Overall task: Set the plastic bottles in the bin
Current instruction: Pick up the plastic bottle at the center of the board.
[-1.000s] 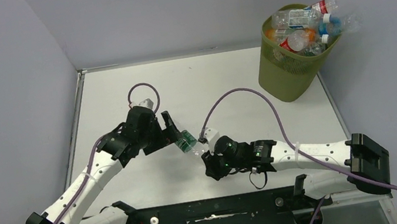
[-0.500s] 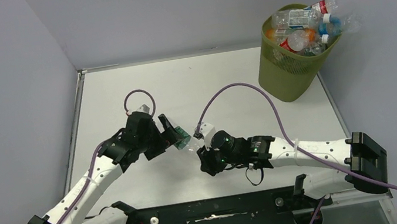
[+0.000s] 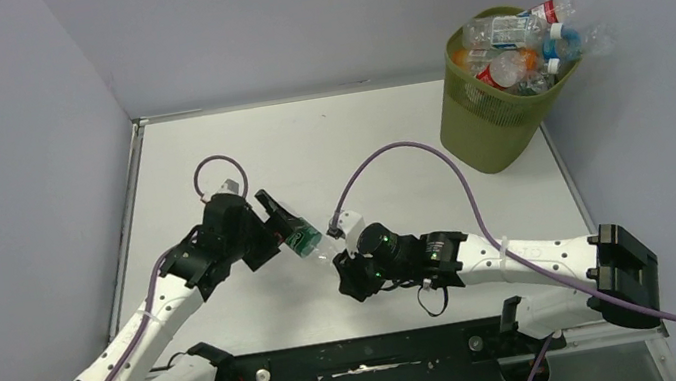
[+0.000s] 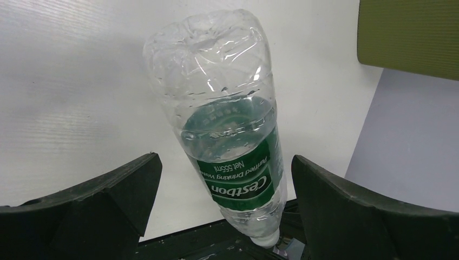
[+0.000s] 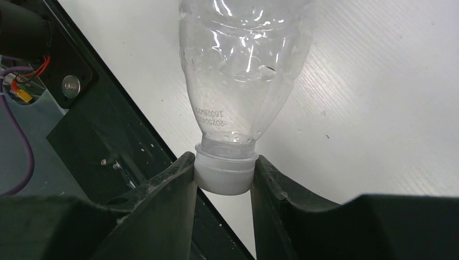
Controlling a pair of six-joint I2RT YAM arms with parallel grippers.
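Right wrist: crinkled clear plastic bottle (image 5: pixel 243 70)

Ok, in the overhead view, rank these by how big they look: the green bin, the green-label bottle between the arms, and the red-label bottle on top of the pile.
1. bin: largest by far.
2 and 3. green-label bottle and red-label bottle: about alike, and the first is partly hidden, so I won't rank them.

A clear, dented bottle (image 4: pixel 227 130) with a green Cestbon label and a white cap (image 5: pixel 224 176) is at mid-worktop (image 3: pixel 356 137), its cap pinched in the right pincer (image 5: pixel 224 167). The olive mesh bin (image 3: pixel 492 132) stands upright at the far right corner, heaped with bottles (image 3: pixel 515 48) above its rim.
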